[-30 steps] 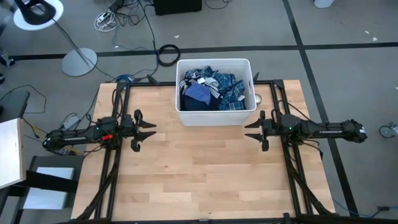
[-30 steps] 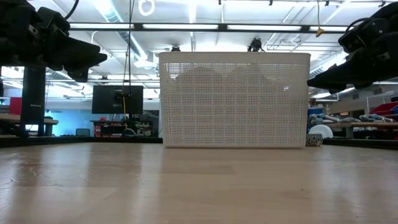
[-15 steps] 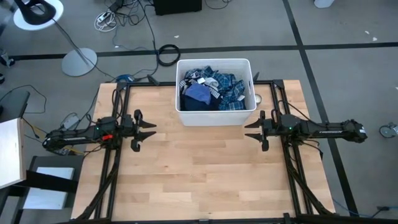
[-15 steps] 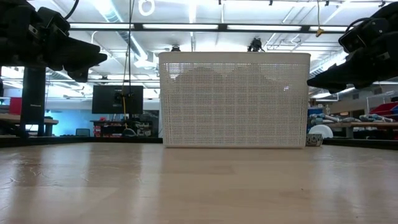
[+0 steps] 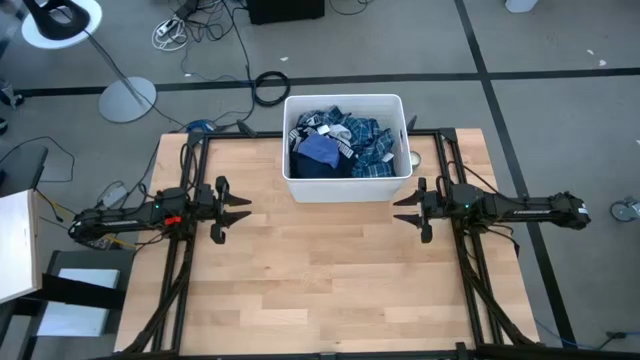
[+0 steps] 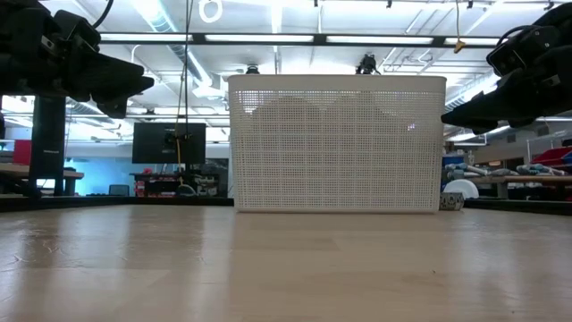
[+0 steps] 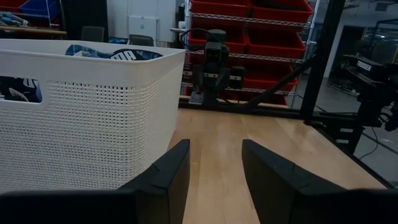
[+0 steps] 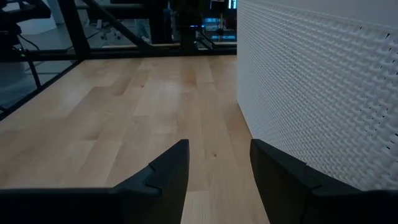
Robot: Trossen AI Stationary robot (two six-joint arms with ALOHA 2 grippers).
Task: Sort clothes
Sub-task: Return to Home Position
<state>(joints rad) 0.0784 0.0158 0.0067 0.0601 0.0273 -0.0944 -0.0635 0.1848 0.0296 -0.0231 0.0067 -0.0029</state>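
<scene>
The clothes [image 5: 340, 145], a heap of blue plaid, navy and blue-grey fabric, lie inside a white perforated bin [image 5: 346, 184] at the table's far middle; a bit of them shows over the bin's rim in the left wrist view [image 7: 118, 53]. My left gripper [image 5: 243, 210] hovers open and empty left of the bin, fingers pointing toward the table's right. My right gripper [image 5: 400, 211] hovers open and empty right of the bin, fingers pointing left. Both are above the table, near the bin's near corners.
The bin [image 6: 336, 143] stands on the wooden table [image 5: 320, 290], whose near half is bare wood. Black frame rails [image 5: 180, 270] run along the left and right sides. Cables and a lamp base [image 5: 127, 98] lie on the floor beyond the far edge.
</scene>
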